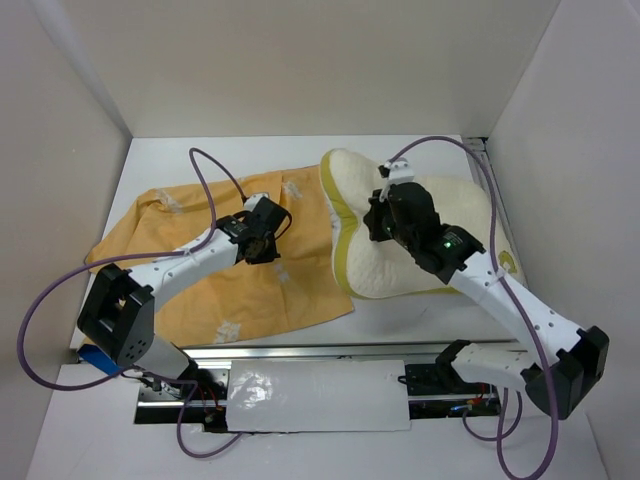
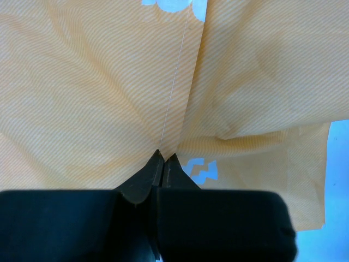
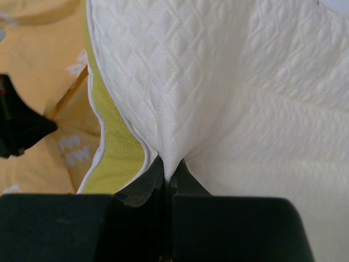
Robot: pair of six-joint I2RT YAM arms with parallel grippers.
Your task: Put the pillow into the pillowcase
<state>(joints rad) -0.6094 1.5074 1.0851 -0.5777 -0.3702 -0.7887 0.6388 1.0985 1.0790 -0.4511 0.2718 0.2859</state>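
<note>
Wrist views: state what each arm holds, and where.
Left jaws: pillowcase, a fold of its orange face. Right jaws: pillow, quilted cover beside its yellow side band.

A white table [image 1: 165,165] was seen, boxed in by plain white walls [image 1: 300,60] at left, back & right. Along its near edge a metal rail [image 1: 300,351] was laid, running left to right. Just in front of the rail a crinkled white sheet [image 1: 315,397] was spread flat, approx. mid-width. A small blue obj. [image 1: 93,358] was partly hidden at lower left; its nature could not be told. A thin strip [image 1: 492,175] was noted along the table's right edge.
</note>
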